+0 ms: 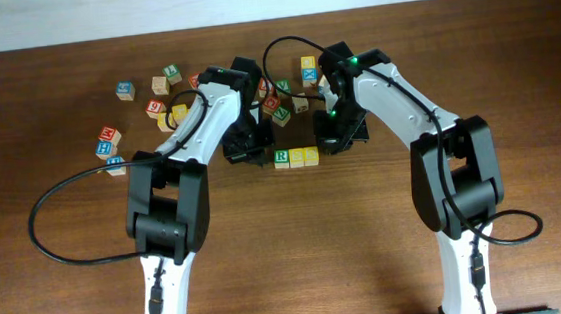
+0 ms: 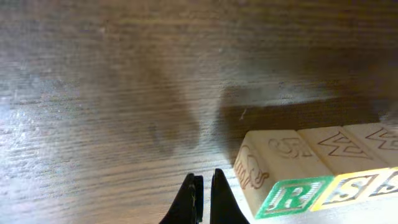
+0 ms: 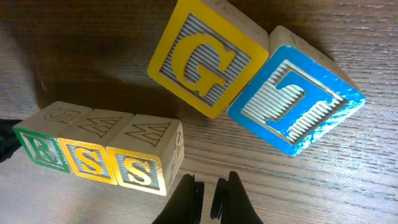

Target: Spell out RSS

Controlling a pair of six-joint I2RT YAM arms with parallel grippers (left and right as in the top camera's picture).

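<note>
A dark wooden table (image 1: pixel 514 68) is pictured from above, bounded along its far edge by a pale strip (image 1: pixel 49 20). Loose letter cubes are seen scattered over the far half of the tabletop. A blue-topped cube (image 1: pixel 125 90) and a pale cube (image 1: pixel 159 84) are set near each other at the far left, with a red-topped cube (image 1: pixel 155 108) placed just nearer. Further left, a second red cube (image 1: pixel 110 134) and a second blue cube (image 1: pixel 104 148) are bunched together. In the right wrist view, a yellow-framed G cube (image 3: pixel 208 57) is shown touching a blue-framed T cube (image 3: pixel 295 102), both turned at an angle on the wood grain.
</note>
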